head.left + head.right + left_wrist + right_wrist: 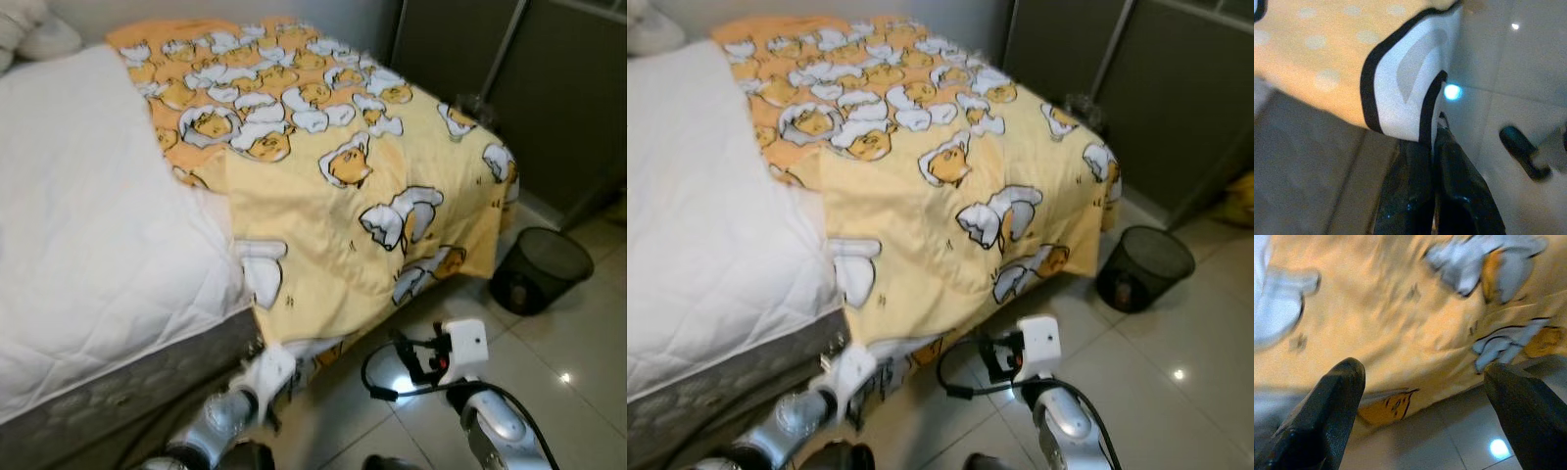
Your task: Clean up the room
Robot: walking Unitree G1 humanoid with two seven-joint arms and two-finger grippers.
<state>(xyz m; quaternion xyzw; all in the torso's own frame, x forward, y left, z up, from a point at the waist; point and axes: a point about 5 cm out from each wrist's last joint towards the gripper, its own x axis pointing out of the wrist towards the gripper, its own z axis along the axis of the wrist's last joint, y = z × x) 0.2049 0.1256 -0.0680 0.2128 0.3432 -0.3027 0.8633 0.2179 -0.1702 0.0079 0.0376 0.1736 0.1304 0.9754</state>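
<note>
At the left of the frame lies the white mattress (88, 245), quilted, with its grey base below. Low at centre left, my left claw (1432, 147) is pinched tight on the hanging edge of the yellow blanket (323, 176), at a white, black-outlined patch of its print. The blanket covers the middle of the frame and drapes over the bed's foot toward the tiled floor (549, 362). Lower right, my right claw (1425, 396) is spread wide, facing the hanging blanket and holding nothing. A black mesh bin (541, 268) stands at right.
</note>
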